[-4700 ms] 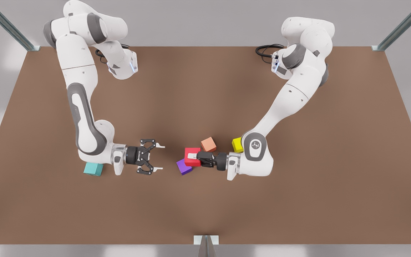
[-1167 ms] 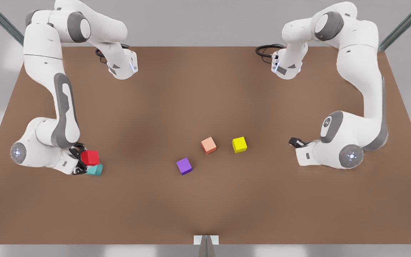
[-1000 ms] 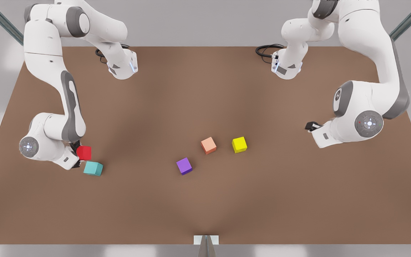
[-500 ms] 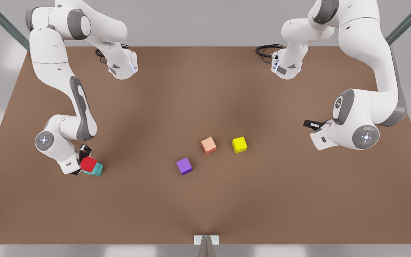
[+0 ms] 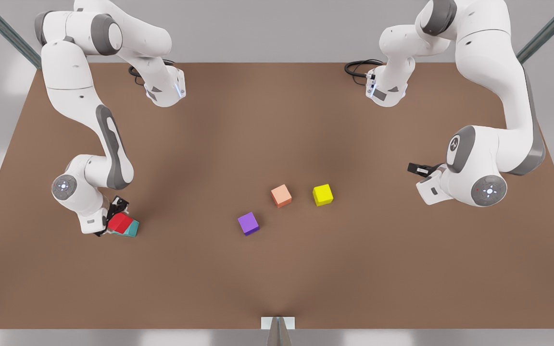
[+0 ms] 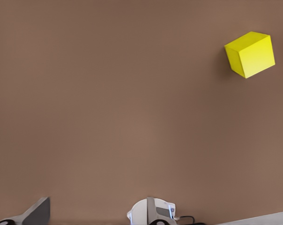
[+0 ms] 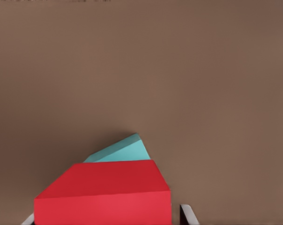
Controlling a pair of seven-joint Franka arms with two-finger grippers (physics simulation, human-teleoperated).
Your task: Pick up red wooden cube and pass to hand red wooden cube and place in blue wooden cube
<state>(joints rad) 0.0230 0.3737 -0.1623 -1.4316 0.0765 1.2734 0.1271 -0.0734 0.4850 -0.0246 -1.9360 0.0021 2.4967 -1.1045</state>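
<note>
In your front view, the red wooden cube (image 5: 120, 223) covers most of the blue wooden cube (image 5: 133, 229), leaving you a teal sliver on its right, and the right gripper (image 5: 112, 220) is largely tucked behind its own wrist and the red cube. In your right wrist view, the red cube's lower part is cut off by the frame edge. The left gripper (image 5: 416, 168), at the front view's right, is mostly hidden by its wrist, so you cannot tell its finger gap.
</note>
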